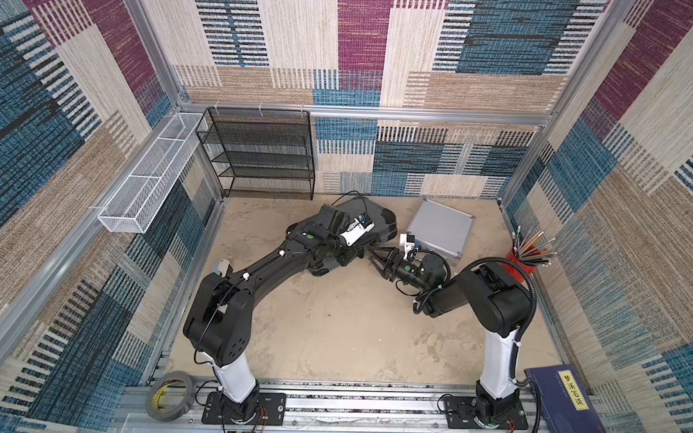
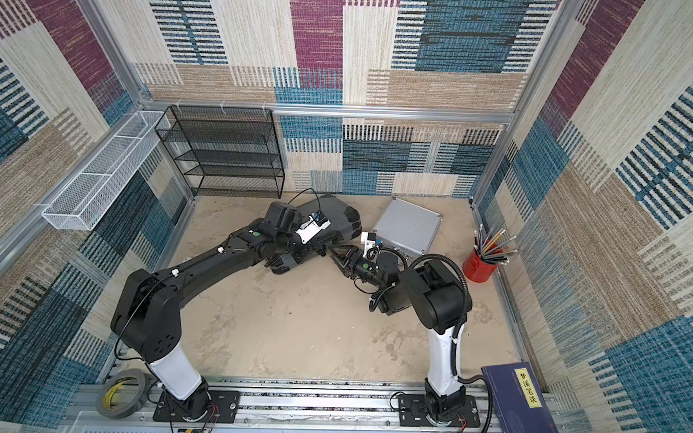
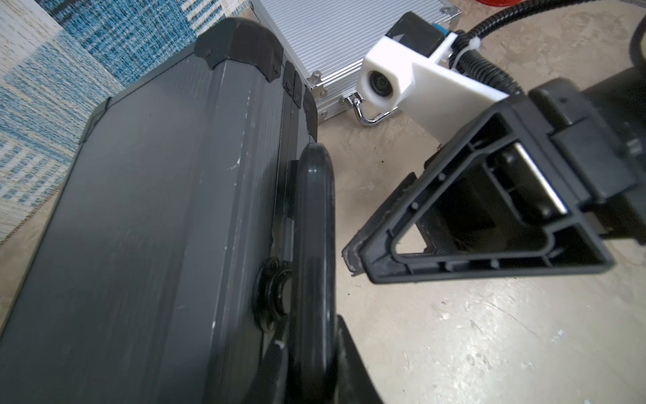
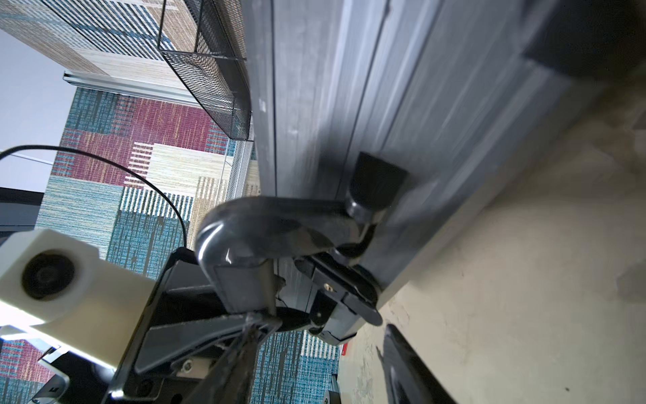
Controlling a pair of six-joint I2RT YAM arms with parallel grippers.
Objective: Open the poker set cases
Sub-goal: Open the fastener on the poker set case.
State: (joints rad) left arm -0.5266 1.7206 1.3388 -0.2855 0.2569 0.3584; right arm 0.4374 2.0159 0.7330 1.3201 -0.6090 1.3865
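I am clenching my left hand (image 3: 311, 370) around the black handle (image 3: 314, 227) of the dark grey case (image 3: 140, 227), which is lying shut near the middle of the far edge of the bench (image 1: 331, 326). I judge this is steadying it. My right hand (image 1: 376, 263) is hovering released, jaws apart, just beside that handle side, probably aiming for the latch (image 4: 341, 292). The silver case (image 1: 440, 226) is lying closed toward the far right corner, waiting its turn.

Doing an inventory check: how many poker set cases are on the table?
2. The dark grey case sits in front of the black mesh rack; the silver ribbed case lies beside it, toward the red pencil cup. None appears hidden.
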